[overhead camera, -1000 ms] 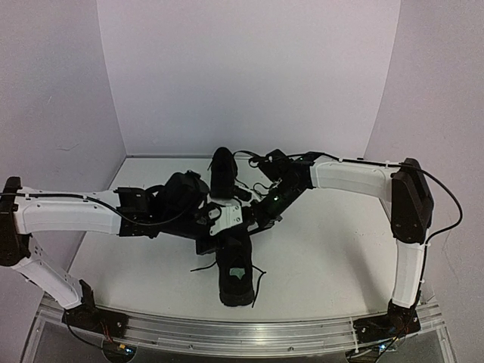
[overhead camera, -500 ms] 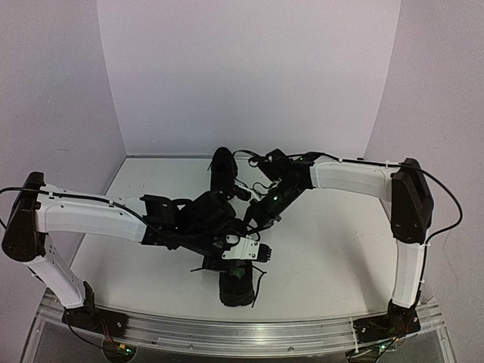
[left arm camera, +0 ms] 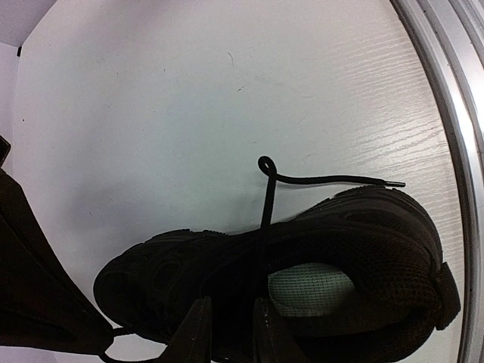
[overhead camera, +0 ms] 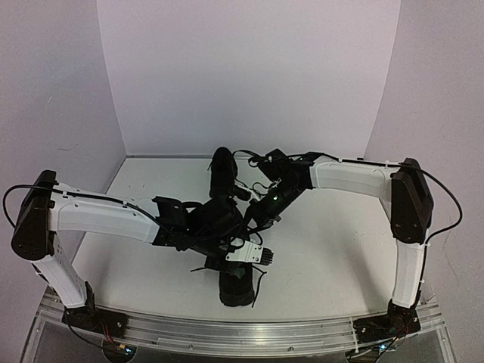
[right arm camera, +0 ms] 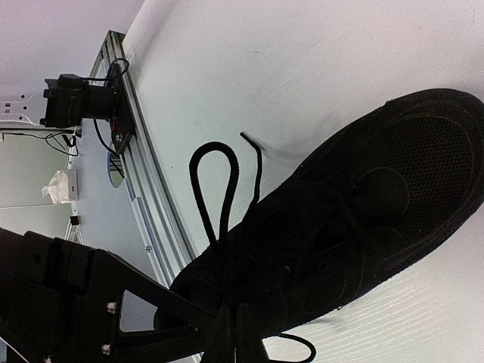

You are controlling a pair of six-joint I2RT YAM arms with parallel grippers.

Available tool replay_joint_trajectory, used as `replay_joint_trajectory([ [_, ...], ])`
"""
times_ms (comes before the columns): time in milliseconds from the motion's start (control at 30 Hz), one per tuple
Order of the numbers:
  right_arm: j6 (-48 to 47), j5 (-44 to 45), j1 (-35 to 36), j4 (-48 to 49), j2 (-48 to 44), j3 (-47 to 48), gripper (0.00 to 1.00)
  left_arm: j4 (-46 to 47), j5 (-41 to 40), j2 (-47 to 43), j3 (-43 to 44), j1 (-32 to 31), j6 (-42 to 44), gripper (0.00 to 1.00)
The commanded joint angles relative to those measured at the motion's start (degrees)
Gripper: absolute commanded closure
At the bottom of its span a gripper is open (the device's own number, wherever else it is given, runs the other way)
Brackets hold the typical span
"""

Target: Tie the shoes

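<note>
The near black shoe (overhead camera: 235, 283) lies at the table's front, toe away from the rail, pale insole label (left arm camera: 314, 287) showing. The second black shoe (overhead camera: 221, 170) stands behind it. My left gripper (overhead camera: 255, 255) hovers over the near shoe's tongue; its fingers (left arm camera: 198, 336) stand a little apart with nothing seen between them. A thin lace (left arm camera: 266, 163) runs off the shoe onto the table in a small curl. My right gripper (overhead camera: 253, 215) sits just behind, shut on a tall lace loop (right arm camera: 212, 181) of the same shoe (right arm camera: 363, 219).
An aluminium rail (overhead camera: 242, 333) borders the near edge, also in the left wrist view (left arm camera: 446, 91) and the right wrist view (right arm camera: 144, 189). A black clamp with cables (right arm camera: 79, 98) sits on it. Pale walls close the back and sides.
My left arm has swung right and forward, bringing its gripper from the shoe's left side to over its tongue. The right arm has stayed put with the loop.
</note>
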Motion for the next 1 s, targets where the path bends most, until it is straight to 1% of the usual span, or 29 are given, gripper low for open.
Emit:
replay_joint_trajectory([
  [0,-0.1,-0.9,-0.2,0.6,0.4,0.0,1.00,-0.6,-1.0,0.2,2.3,0.0,1.1,0.81],
  [200,-0.3,-1.1,-0.2,0.6,0.6,0.1,1.00,-1.2,-1.1,0.5,2.1,-0.1,1.9,0.87],
  [433,-0.5,-1.3,-0.1,0.6,0.9,0.4,1.00,-2.7,-1.6,0.2,1.6,-0.1,3.3,0.85],
  [567,-0.5,-1.3,-0.2,0.6,0.9,0.4,1.00,-2.7,-2.0,0.2,1.9,-0.1,3.0,0.88],
  [733,-0.5,-1.0,-0.2,0.6,0.7,0.4,1.00,0.1,-1.9,-1.4,1.7,-0.1,-0.5,1.00],
  [967,-0.4,-0.8,-0.2,0.7,0.1,0.3,1.00,5.8,-0.5,-5.0,-1.9,0.0,-9.5,1.00],
])
